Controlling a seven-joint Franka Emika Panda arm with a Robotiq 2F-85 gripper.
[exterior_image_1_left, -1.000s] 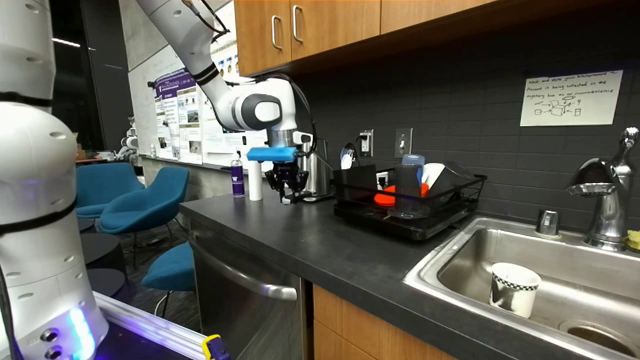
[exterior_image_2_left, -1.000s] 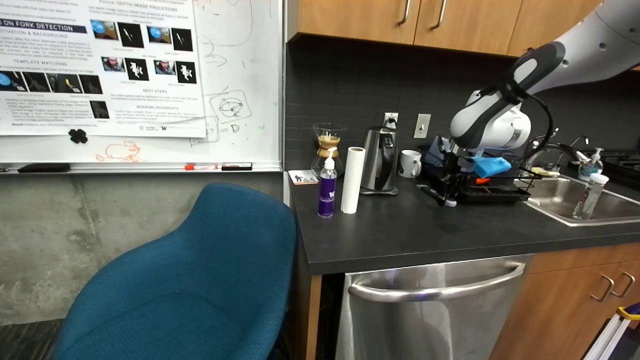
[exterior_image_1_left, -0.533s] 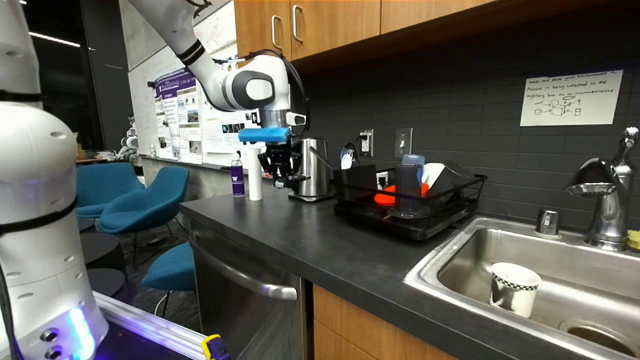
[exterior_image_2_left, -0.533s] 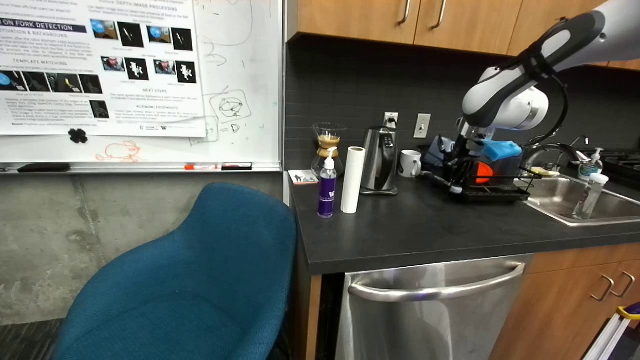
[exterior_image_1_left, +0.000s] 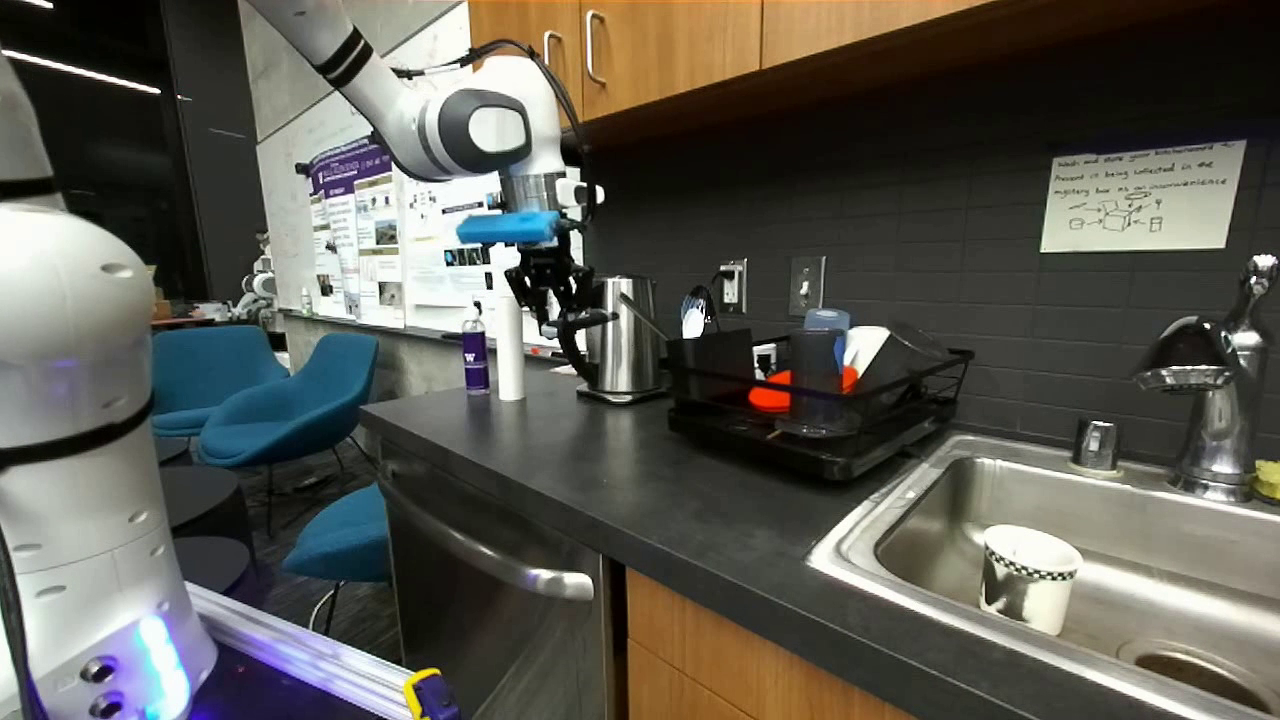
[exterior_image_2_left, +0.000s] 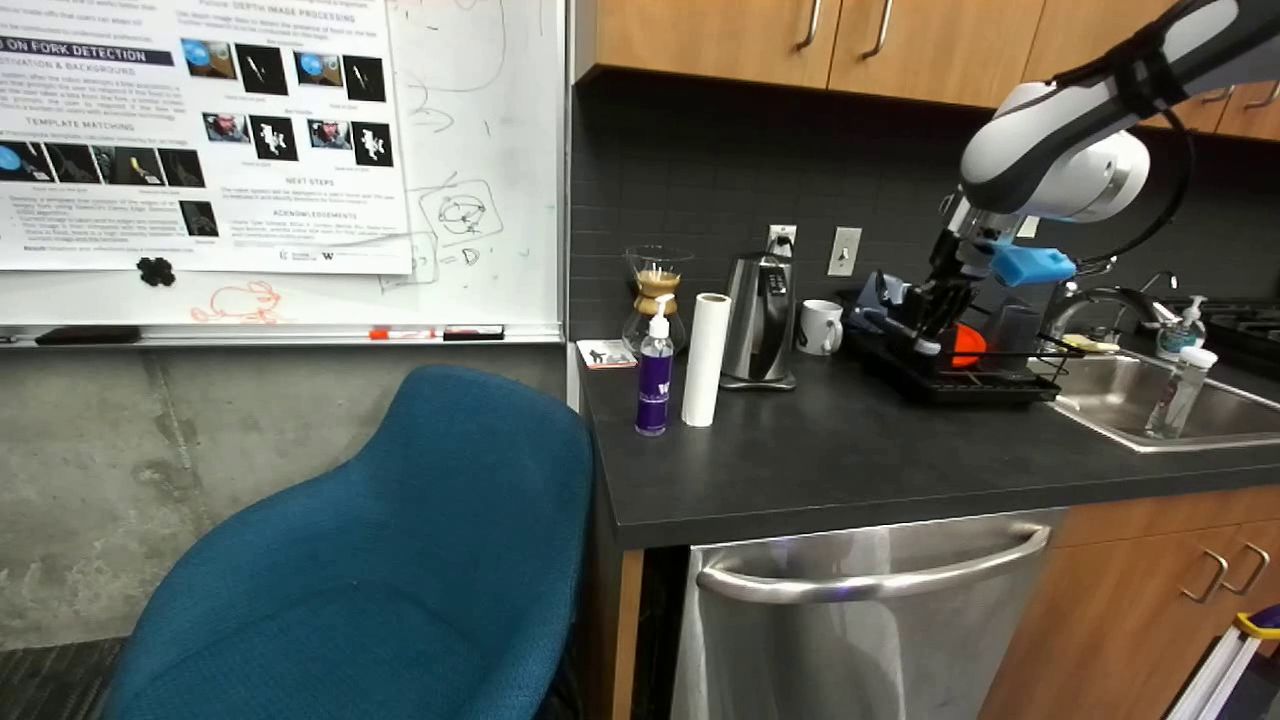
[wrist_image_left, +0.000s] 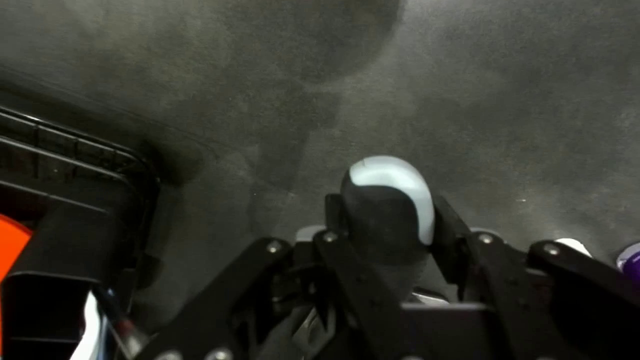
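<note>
Black-fingered gripper (wrist_image_left: 389, 220) clamps a rounded black object (wrist_image_left: 382, 207) with pale-grey trim above the dark countertop (exterior_image_1_left: 600, 460); the object's exact kind is unclear. In an exterior view, a stainless-steel electric kettle (exterior_image_1_left: 630, 350) stands beyond, left of the black dish rack (exterior_image_1_left: 770, 448).

Checkered cup (exterior_image_1_left: 1030, 580) in sink (exterior_image_1_left: 1130, 525); purple bottle (exterior_image_2_left: 655, 388) beside white roll (exterior_image_2_left: 706, 360).

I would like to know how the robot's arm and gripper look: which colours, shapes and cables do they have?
The arm is white and rounded, with black bands, a dark grey oval joint cover and a black cable. A blue light glows on its base. Below a silvery wrist ring sits a bright blue piece; the gripper is black, with jointed fingers and small silvery screws.
</note>
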